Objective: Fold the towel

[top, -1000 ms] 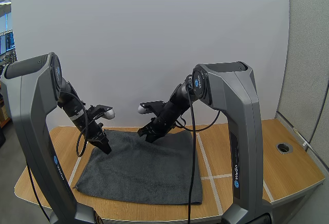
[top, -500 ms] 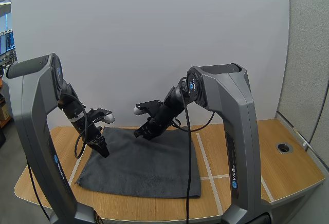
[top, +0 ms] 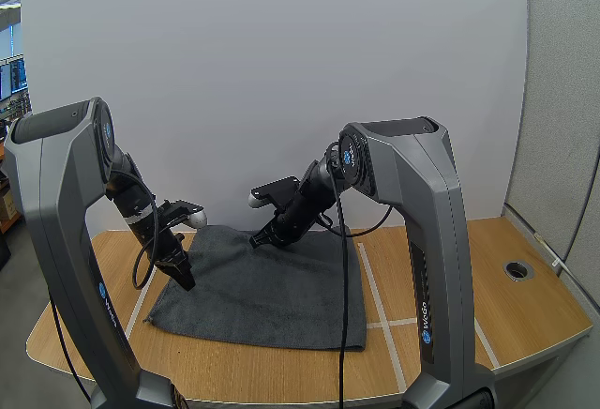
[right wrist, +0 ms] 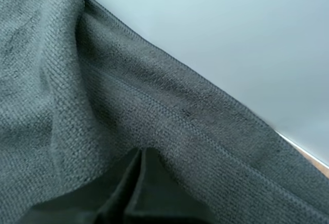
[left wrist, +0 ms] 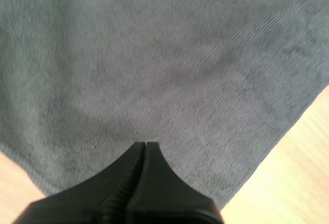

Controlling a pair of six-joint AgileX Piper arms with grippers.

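Observation:
A dark grey towel (top: 267, 292) lies spread on the wooden table (top: 441, 334). My left gripper (top: 185, 280) is at the towel's left edge. In the left wrist view its fingers (left wrist: 145, 147) lie shut together, tips down on the towel (left wrist: 164, 64) cloth. My right gripper (top: 259, 238) is at the towel's far edge, near the white back wall. In the right wrist view its fingers (right wrist: 138, 154) are shut, and the towel (right wrist: 103, 95) bunches into a raised fold around them.
Pale tape lines (top: 375, 292) cross the table right of the towel. A round cable hole (top: 517, 269) sits at the far right. Bare wood runs along the front edge and the right side.
The towel has slid toward the back wall, and its front edge is now farther from the table's front. My right gripper moved back with the far edge. My left gripper shifted slightly left.

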